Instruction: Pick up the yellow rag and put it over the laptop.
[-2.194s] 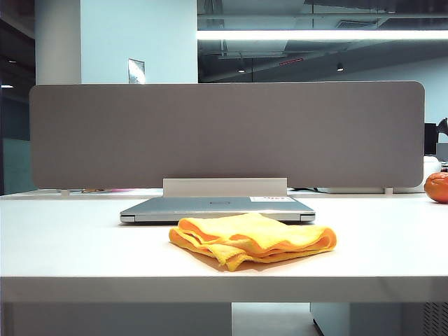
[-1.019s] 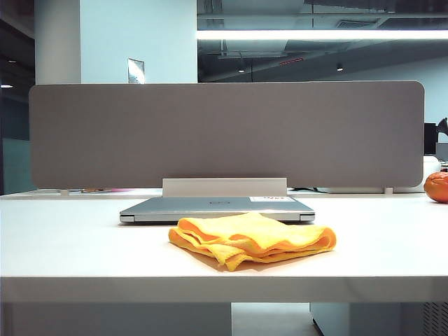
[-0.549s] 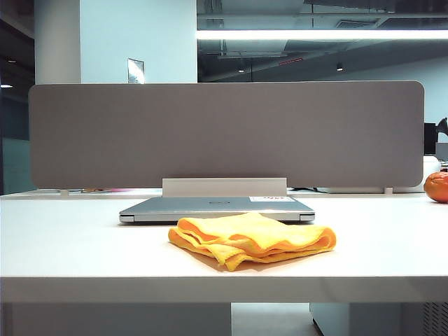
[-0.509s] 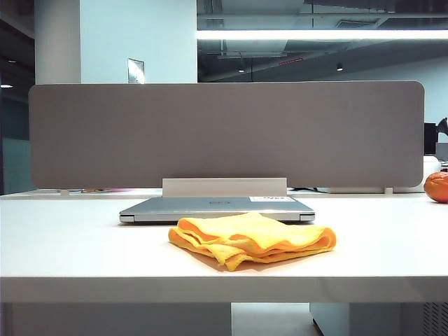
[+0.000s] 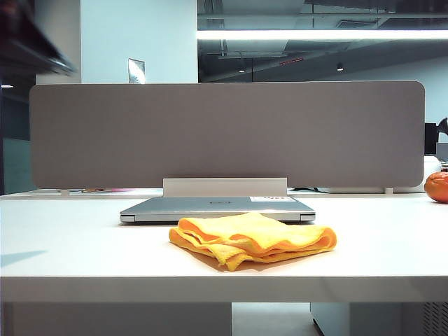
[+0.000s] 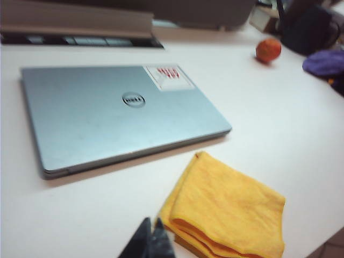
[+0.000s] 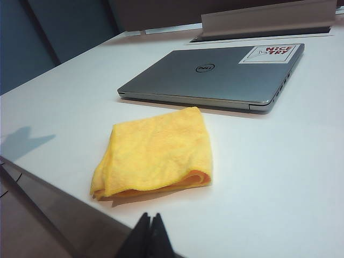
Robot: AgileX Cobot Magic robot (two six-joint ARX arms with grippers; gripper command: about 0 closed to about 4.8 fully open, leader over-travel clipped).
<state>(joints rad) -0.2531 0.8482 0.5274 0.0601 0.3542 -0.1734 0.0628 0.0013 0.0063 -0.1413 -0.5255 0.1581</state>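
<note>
A: New since before? Dark blurred arm [image 5: 31, 45] at top left, high above the table [image 5: 70, 259], shadow below.
B: Rag [image 5: 252, 240] unmoved, folded just before the closed laptop [image 5: 217, 208].
A: Left gripper [image 6: 151, 236] clenched, empty, away from the rag.
B: Right gripper [image 7: 150, 228] clenched too, empty, nearer than the rag. Orange [image 5: 437, 187] far right.

White surface [image 5: 77, 252] with just a few things on it. Closed laptop [image 5: 217, 208] lies flat toward the back, the folded rag [image 5: 252, 239] sits just in front of it near the front edge, not touching, and an orange fruit [image 5: 437, 187] is way off at the right.
</note>
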